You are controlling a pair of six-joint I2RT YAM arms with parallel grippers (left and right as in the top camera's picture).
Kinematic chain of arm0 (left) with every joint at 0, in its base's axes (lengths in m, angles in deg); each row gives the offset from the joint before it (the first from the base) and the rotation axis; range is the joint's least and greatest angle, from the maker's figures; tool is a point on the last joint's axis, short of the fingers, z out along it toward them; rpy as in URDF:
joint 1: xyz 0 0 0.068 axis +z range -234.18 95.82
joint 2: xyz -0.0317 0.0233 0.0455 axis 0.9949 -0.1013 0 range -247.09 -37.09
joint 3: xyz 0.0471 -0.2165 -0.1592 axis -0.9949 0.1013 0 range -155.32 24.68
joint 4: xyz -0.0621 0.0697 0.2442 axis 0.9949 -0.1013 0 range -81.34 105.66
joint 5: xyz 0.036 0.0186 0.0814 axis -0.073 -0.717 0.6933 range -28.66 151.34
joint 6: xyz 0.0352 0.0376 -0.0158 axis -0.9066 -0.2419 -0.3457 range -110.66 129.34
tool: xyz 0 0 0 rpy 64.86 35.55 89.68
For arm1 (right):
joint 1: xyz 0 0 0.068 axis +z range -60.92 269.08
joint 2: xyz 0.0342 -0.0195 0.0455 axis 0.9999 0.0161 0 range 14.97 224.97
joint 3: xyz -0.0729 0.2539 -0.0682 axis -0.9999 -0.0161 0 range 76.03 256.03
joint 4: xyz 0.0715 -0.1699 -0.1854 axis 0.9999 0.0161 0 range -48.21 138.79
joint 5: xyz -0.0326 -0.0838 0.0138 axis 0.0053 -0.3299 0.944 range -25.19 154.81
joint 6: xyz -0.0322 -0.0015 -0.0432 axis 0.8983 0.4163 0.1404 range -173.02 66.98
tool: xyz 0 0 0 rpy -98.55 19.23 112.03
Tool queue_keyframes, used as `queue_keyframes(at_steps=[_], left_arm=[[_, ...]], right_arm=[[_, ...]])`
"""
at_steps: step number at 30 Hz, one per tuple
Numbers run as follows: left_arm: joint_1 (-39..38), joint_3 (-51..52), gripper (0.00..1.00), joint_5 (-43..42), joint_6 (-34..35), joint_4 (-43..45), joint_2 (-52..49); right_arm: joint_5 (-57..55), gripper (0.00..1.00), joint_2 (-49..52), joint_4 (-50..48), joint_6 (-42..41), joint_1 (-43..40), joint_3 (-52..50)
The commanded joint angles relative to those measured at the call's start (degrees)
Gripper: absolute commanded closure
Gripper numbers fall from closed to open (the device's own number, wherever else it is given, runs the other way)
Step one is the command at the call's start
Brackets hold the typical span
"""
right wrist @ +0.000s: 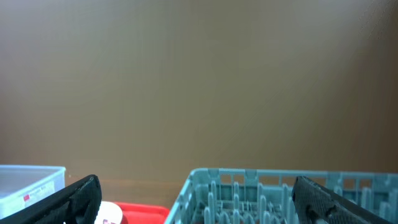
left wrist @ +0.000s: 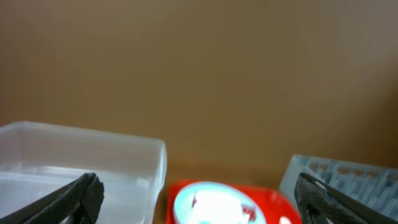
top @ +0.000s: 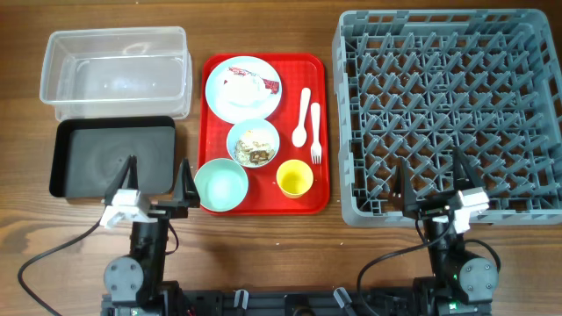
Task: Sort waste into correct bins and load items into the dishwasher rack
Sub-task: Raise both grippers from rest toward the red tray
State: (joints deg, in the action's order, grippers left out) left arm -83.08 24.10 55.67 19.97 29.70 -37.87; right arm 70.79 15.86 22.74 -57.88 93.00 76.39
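Observation:
A red serving tray [top: 211, 140] holds a pale blue plate [top: 219, 98] with white tissue [top: 239, 88] and a red wrapper [top: 271, 86], a bowl [top: 235, 140] with food scraps [top: 255, 147], an empty bowl [top: 221, 185], a yellow cup [top: 294, 179], a white spoon [top: 301, 117] and a fork [top: 315, 132]. The clear tub [top: 116, 72] and the black tray [top: 112, 156] lie left of it. The grey rack [top: 450, 112] is on the right. My left gripper [top: 156, 179] is open at the black tray's near edge. My right gripper [top: 432, 181] is open at the rack's near edge.
The left wrist view shows the clear tub [left wrist: 81, 168], the plate [left wrist: 211, 202] on the red tray and a corner of the rack [left wrist: 348, 174]. The right wrist view shows the rack [right wrist: 286, 196] and the tub [right wrist: 31, 183].

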Motion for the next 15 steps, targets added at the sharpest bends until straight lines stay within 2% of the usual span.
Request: queue_keyframes(at_steps=[1, 5, 10, 15], left_arm=[[-0.26, 0.13, 0.0, -0.5, 5.2, 1.6, 0.61], [-0.26, -1.79, 0.0, -0.76, 6.32, -0.74, 0.13], [-0.26, -11.13, 0.0, -1.38, 5.77, -9.81, -5.38], [-0.26, -23.3, 0.0, -5.66, -1.33, -16.63, -17.09]], right_arm=[[1.62, 0.0, -0.48, -0.66, 0.42, -0.24, 1.44], [3.48, 0.0, 1.25, -0.66, 4.28, -0.24, 4.81], [7.28, 0.0, 7.58, 0.04, 6.84, -0.24, 11.54], [9.31, 0.0, 18.99, 4.61, 6.8, -0.24, 21.57]])
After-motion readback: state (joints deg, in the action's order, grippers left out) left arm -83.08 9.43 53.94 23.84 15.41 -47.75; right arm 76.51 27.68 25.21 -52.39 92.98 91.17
